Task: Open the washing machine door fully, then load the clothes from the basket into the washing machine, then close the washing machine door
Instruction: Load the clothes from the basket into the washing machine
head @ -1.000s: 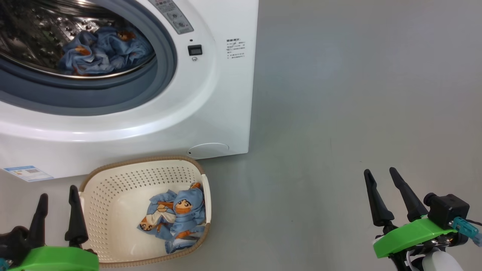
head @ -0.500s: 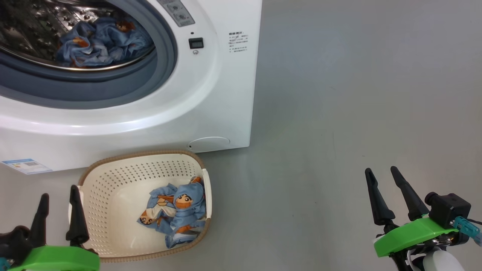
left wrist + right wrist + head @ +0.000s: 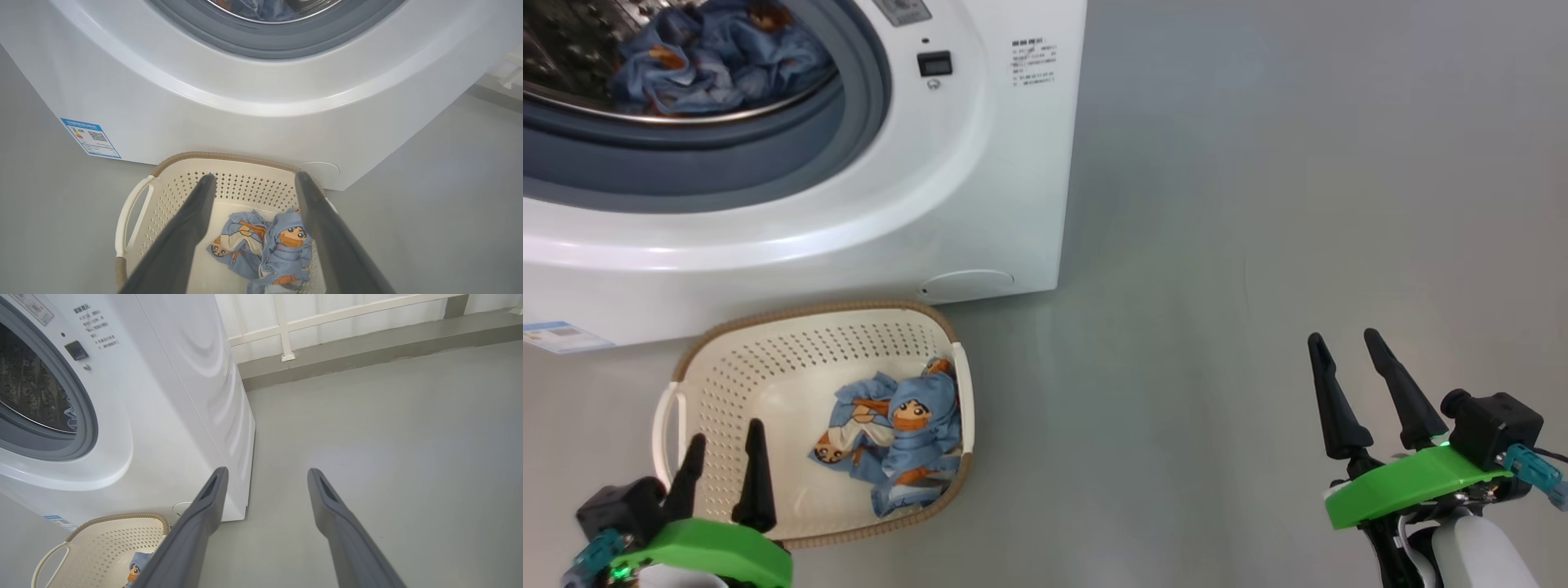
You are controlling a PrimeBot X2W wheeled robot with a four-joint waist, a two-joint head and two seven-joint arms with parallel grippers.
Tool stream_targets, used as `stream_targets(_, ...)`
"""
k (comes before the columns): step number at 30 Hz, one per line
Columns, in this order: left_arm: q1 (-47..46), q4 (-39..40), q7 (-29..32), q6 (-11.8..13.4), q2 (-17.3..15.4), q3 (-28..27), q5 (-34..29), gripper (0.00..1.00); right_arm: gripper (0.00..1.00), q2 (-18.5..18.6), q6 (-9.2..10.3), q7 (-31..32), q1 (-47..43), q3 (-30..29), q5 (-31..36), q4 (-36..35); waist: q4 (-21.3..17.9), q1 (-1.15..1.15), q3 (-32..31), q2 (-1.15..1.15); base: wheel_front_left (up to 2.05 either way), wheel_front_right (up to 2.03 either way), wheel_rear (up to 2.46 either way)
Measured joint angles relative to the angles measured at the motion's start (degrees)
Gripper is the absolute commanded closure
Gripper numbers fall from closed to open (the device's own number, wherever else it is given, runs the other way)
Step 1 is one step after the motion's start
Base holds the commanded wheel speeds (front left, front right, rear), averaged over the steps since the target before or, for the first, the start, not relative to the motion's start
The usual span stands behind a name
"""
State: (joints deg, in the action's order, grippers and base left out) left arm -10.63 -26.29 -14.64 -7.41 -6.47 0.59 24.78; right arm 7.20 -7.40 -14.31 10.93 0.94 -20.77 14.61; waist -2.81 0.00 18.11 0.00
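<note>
The left end effector (image 3: 725, 437), fingers spread and empty, hangs over the near rim of the one basket (image 3: 686, 359). One heap of clothes (image 3: 898, 433) lies just ahead and slightly right of its tips, crumpled, with no clear long axis. A second heap (image 3: 711, 57) sits farther ahead inside the washing machine (image 3: 980, 204). The right end effector (image 3: 1343, 336), likewise spread and empty, is well apart, so the left arm is nearer.
</note>
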Motion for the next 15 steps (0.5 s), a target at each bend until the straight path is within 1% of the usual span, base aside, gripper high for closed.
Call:
stream_targets(3,-1.66,-2.91,0.0,0.0,-0.2,1.74,1.25,0.0,0.0,-0.29,0.0,-0.01,0.74,0.03,0.0,-0.09,-0.24,0.0,1.34,0.0,0.0,0.0,0.0)
stream_targets(9,-5.63,-8.77,0.0,0.0,-1.72,6.84,1.42,0.0,0.0,-0.87,0.0,-0.01,2.93,0.3,0.21,-0.36,-0.77,0.0,4.43,0.0,0.0,0.0,0.0)
stream_targets(15,-9.26,-14.0,0.01,0.0,-2.03,11.51,5.04,0.0,0.0,-1.79,0.0,-0.01,4.78,0.53,0.55,-0.76,-1.57,0.0,7.67,0.0,0.0,0.0,0.0)
